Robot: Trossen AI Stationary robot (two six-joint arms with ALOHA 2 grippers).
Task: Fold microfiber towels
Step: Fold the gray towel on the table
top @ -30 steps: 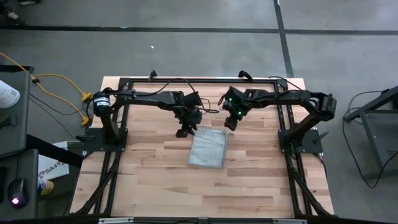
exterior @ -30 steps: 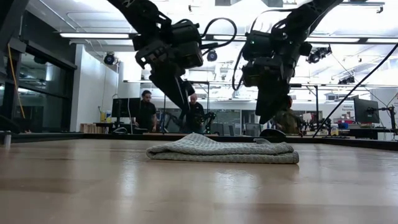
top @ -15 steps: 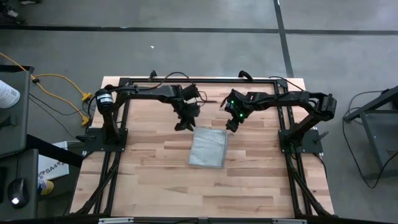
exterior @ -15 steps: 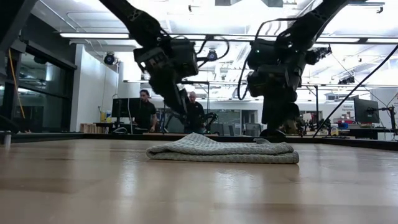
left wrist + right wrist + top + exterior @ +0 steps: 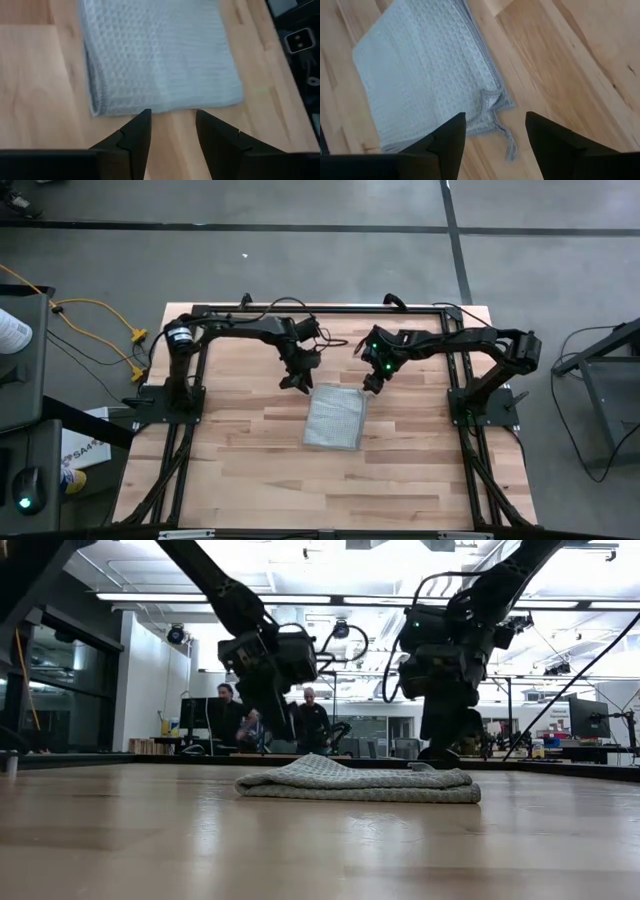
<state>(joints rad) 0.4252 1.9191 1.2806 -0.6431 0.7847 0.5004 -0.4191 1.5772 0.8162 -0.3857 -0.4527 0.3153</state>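
While the grey-blue waffle-weave towel (image 5: 335,417) lies folded mid-worktop (image 5: 250,470), your left pincer (image 5: 291,382) and right pincer (image 5: 369,383) hover empty, fingers wide, by its far corners. Expect it soft, light and limp (a loose tag (image 5: 510,144) trails); pinch both layers at the corners.

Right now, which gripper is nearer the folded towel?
Right. The right gripper hangs open at the folded towel's far right corner; the left gripper, open too, hangs clear of its far left corner.
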